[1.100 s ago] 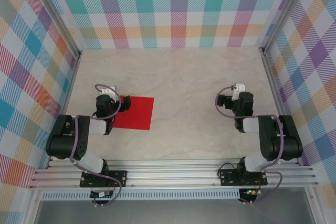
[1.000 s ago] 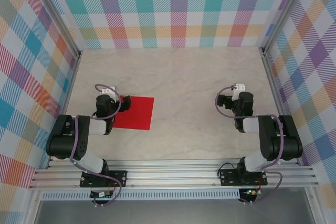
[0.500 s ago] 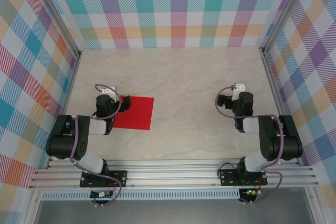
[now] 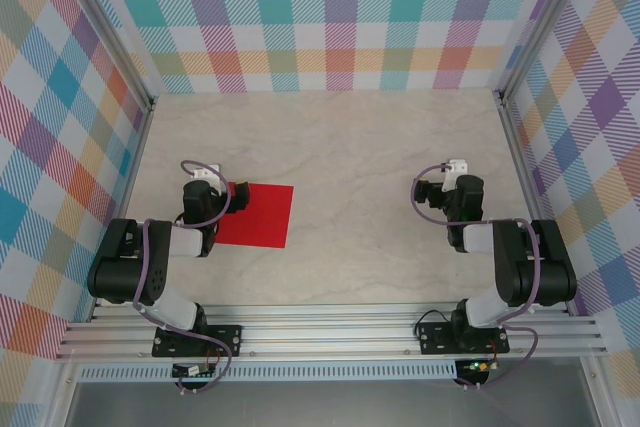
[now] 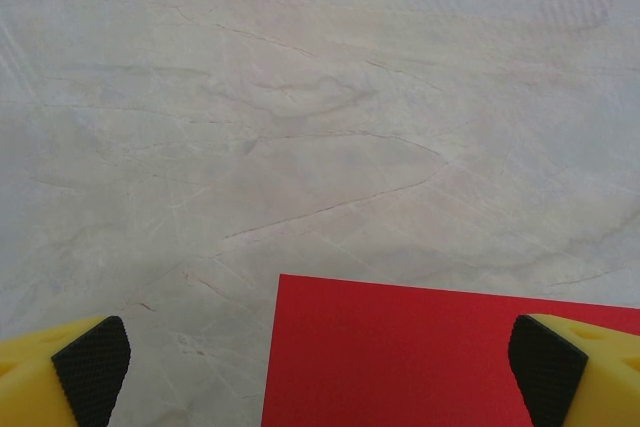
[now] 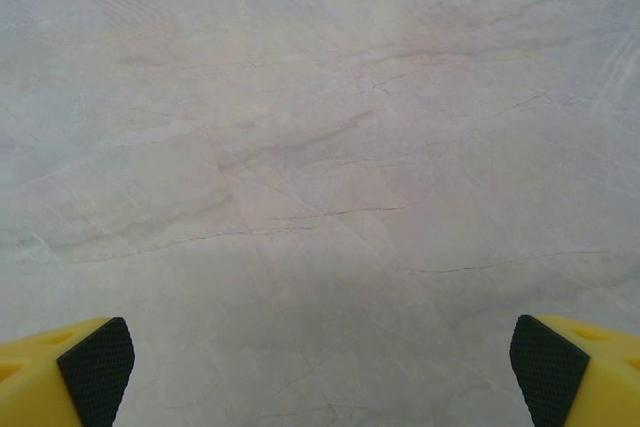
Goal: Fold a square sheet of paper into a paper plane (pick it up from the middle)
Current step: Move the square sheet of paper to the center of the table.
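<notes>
The paper (image 4: 258,215) is a red square sheet, lying flat and unfolded on the left part of the table (image 4: 350,147), in the nearer half. The left gripper (image 4: 232,190) stands at its far left corner with the jaws wide. In the wrist view this corner lies between the two yellow fingers (image 5: 45,382) (black pads on the tips), and they hold nothing. The right gripper (image 4: 428,193) is well apart on the right side, jaws wide too, over bare marble. Checked walls (image 4: 300,17) stand around.
</notes>
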Robot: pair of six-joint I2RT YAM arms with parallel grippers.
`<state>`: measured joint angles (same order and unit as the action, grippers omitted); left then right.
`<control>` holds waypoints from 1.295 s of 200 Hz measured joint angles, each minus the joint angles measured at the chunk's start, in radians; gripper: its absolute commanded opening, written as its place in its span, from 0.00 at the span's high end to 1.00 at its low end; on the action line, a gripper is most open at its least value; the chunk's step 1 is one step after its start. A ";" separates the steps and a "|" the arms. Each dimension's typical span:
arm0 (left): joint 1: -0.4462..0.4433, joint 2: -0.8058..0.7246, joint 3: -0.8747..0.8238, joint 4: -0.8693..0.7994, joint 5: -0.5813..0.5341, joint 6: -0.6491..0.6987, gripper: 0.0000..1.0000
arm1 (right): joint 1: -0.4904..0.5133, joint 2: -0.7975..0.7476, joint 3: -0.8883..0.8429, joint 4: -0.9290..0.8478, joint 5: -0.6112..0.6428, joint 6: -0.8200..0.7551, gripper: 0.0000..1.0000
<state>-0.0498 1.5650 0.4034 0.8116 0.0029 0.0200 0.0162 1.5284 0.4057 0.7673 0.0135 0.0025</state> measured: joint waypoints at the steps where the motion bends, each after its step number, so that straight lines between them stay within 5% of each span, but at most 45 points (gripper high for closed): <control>1: 0.000 -0.001 0.000 0.000 0.000 0.000 0.00 | 0.000 0.000 0.000 -0.001 -0.002 0.000 0.00; 33: 0.001 -0.119 -0.003 -0.085 -0.005 -0.006 0.00 | -0.001 -0.062 0.019 -0.111 -0.019 0.001 0.00; 78: 0.016 -0.525 -0.001 -0.327 -0.023 -0.102 0.00 | -0.002 -0.195 0.413 -0.715 -0.032 0.160 0.00; 126: 0.020 -0.789 0.092 -0.698 -0.108 -0.336 0.00 | 0.022 -0.146 0.627 -0.947 -0.432 0.380 0.00; 178: 0.023 -0.943 0.089 -0.999 -0.126 -0.576 0.00 | 0.359 0.079 0.738 -1.089 -0.546 0.484 0.01; 259: 0.026 -0.852 0.090 -1.257 -0.019 -0.657 0.00 | 0.753 0.541 1.186 -1.139 -0.476 0.634 0.12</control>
<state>-0.0242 0.7132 0.4931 -0.4454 -0.0158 -0.6365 0.7696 2.0689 1.5917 -0.3714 -0.4629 0.6369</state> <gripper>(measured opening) 0.999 0.904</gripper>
